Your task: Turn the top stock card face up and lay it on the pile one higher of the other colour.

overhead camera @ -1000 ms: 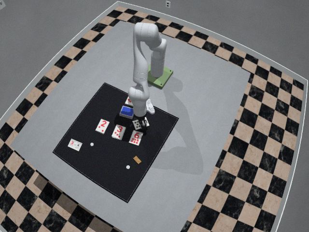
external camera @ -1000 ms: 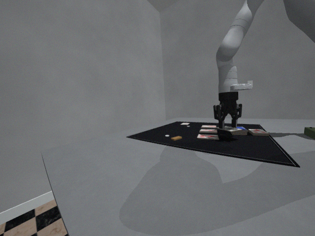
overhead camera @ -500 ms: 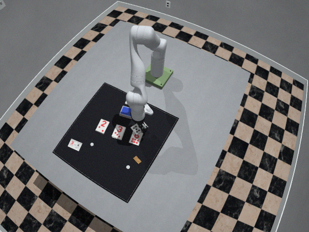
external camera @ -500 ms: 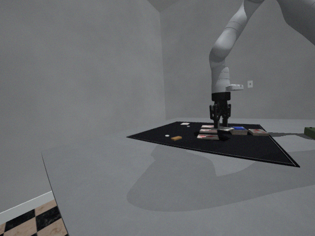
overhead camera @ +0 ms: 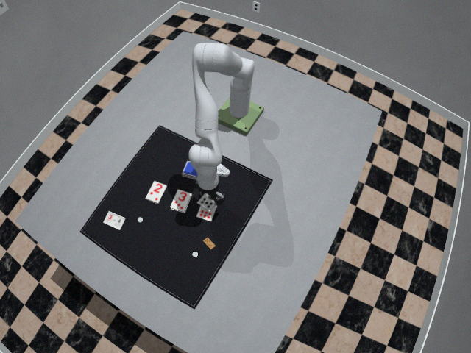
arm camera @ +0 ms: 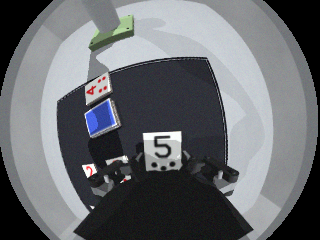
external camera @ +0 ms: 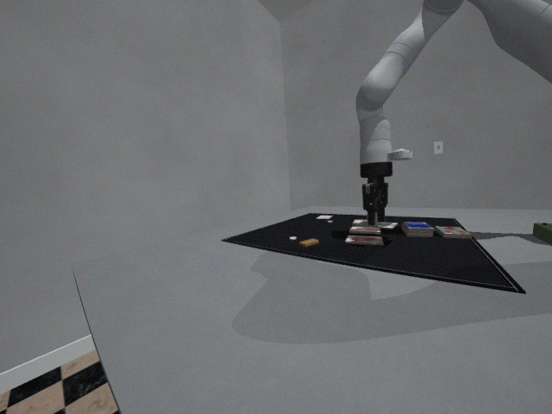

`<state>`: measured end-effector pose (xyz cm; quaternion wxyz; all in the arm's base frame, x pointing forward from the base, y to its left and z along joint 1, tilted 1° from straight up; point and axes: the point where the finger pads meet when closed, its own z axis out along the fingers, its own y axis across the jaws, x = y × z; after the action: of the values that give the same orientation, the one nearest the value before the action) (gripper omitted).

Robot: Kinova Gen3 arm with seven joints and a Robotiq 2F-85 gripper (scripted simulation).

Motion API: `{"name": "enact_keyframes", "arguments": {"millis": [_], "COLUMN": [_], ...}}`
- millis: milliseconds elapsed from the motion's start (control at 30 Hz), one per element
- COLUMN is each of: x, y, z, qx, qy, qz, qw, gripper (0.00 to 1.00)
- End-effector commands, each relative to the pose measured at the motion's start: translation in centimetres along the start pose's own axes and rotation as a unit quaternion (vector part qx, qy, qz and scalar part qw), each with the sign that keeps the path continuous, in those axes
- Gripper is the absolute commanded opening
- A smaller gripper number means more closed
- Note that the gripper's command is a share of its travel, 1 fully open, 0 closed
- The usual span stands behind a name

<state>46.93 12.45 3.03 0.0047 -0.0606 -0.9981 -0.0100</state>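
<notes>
- Fingers [overhead camera: 207,199] [external camera: 376,222]: gripping the face-up black five card [overhead camera: 206,201] [external camera: 388,225] [arm camera: 162,149].
- Black five overlaps the red six pile [overhead camera: 205,215] [external camera: 364,241] in the top view.

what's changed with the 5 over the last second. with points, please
The gripper [overhead camera: 209,198] [external camera: 377,222] [arm camera: 163,157] carried the 5 [overhead camera: 206,201] [external camera: 388,225] [arm camera: 162,147] toward the red 6 [overhead camera: 206,215] [external camera: 364,241], turning it; it now partly covers the 6 from above. Still gripped. Stock [overhead camera: 189,168] [external camera: 417,225] [arm camera: 102,119] and 6 stayed put.
</notes>
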Motion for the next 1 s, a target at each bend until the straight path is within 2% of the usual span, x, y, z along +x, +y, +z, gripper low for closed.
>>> {"name": "enact_keyframes", "arguments": {"millis": [0, 567, 967], "x": [-0.6, -2.3, -2.8], "y": [0.0, 0.5, 0.7], "z": [0.1, 0.0, 0.0], "qx": [-0.001, -0.001, -0.001], "qy": [0.000, 0.000, 0.000], "qz": [-0.014, -0.112, -0.142], "qw": [1.000, 0.994, 0.990], "gripper": [0.72, 0.72, 0.72]}}
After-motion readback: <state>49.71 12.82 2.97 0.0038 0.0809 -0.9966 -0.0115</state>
